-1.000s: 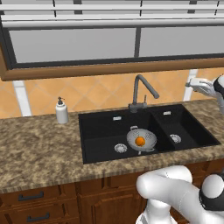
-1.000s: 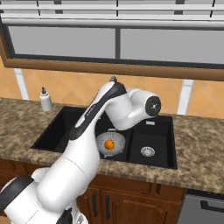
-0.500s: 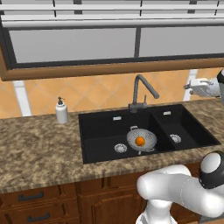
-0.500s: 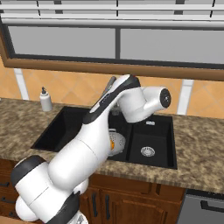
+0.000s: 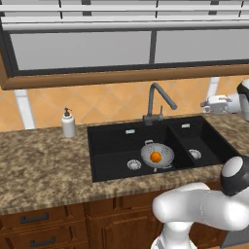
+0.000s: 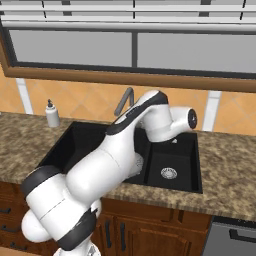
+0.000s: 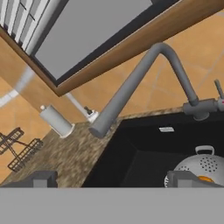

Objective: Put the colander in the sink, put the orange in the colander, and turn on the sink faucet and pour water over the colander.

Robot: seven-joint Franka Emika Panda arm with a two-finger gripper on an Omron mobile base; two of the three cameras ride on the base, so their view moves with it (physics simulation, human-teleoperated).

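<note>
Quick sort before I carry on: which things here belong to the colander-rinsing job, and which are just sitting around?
Part of the job:
- black double-basin sink
- round grey perforated metal colander, standing in the left basin
- small bright orange inside it
- tall dark grey gooseneck faucet, no stream showing
- open gripper, off to the faucet's right

Just there:
- white soap dispenser bottle
- dark wire rack

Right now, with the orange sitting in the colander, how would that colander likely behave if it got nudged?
The colander looks like rigid metal, so it would probably slide on the sink floor rather than flex. Its low foot suggests it could rock. The round orange would likely roll inside the bowl.
</note>
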